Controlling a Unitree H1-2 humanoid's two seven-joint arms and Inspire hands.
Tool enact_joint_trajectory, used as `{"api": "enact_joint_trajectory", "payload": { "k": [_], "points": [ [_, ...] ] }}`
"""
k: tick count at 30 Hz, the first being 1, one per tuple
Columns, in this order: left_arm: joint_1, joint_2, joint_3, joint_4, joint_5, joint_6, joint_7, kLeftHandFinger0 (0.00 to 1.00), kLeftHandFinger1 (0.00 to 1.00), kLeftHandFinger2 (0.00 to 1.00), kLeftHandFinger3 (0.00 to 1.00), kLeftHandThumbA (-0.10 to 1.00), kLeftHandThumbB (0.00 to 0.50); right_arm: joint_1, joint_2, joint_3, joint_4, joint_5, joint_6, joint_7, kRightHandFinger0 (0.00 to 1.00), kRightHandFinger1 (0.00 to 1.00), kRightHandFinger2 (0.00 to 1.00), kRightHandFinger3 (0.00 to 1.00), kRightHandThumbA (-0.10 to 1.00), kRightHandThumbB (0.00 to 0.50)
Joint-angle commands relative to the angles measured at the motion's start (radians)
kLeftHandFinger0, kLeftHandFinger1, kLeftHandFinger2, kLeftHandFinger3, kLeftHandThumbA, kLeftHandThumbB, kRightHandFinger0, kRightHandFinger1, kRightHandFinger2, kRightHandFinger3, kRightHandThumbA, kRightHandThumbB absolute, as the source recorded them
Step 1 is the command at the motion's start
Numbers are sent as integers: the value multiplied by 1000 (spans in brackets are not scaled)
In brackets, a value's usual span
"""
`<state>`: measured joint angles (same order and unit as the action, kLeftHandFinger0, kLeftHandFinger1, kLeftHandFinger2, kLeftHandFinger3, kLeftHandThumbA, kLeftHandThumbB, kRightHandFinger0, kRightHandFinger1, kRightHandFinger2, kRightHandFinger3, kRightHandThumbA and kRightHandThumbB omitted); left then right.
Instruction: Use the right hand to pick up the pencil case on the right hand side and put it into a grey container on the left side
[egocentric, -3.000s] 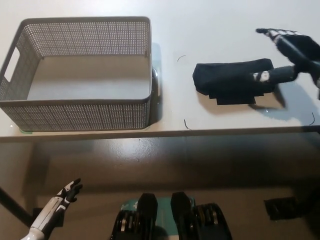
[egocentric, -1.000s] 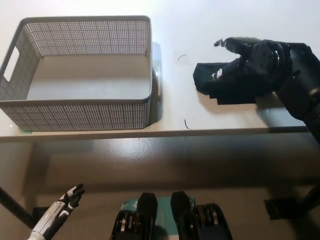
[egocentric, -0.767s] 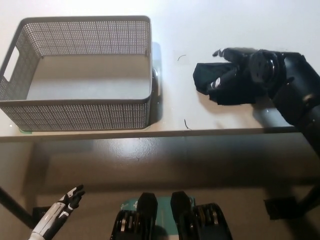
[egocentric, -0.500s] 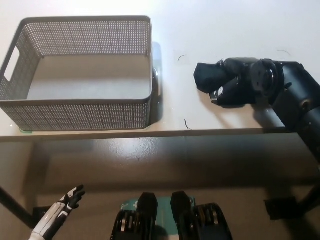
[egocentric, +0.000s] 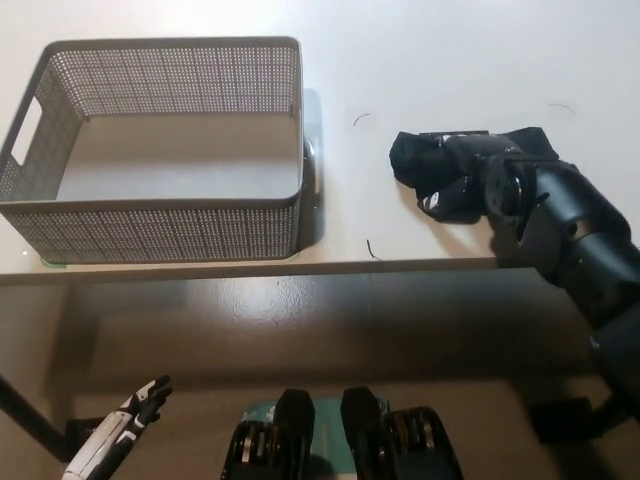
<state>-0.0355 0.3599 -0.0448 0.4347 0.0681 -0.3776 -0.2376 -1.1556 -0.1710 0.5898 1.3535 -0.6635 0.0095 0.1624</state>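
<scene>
- Our black right hand (egocentric: 462, 185) is open on the soft black fabric pencil case (egocentric: 415, 160) on the white table (egocentric: 430, 60).
- The grey mesh plastic container (egocentric: 160, 150) lies well apart to our left — the case's long axis runs left-right.
- Our white left hand (egocentric: 125, 432) rests low, fingers spread, empty.

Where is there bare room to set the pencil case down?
The grey container floor is bare. Open tabletop lies between its right wall and the pencil case. It is crowded where the right hand covers the case. Left hand hangs below.
</scene>
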Motion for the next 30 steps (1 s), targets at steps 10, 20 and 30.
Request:
{"api": "enact_joint_trajectory", "payload": {
  "k": [10,20,30],
  "points": [
    [-12,11,8,-9,-17,-51,-9,1000,1000,1000,1000,998,411,186,73,-63,58,49,-158,-421,0,202,439,228,-100,225],
    [-18,11,8,-2,-23,-49,-15,1000,1000,1000,1000,1000,409,164,64,-98,52,52,-218,-525,32,544,952,855,-100,168],
    [-16,18,9,-6,-9,-39,-9,1000,1000,1000,1000,1000,411,107,59,-150,2,87,-309,-553,2,426,803,827,-100,110]
  ]
}}
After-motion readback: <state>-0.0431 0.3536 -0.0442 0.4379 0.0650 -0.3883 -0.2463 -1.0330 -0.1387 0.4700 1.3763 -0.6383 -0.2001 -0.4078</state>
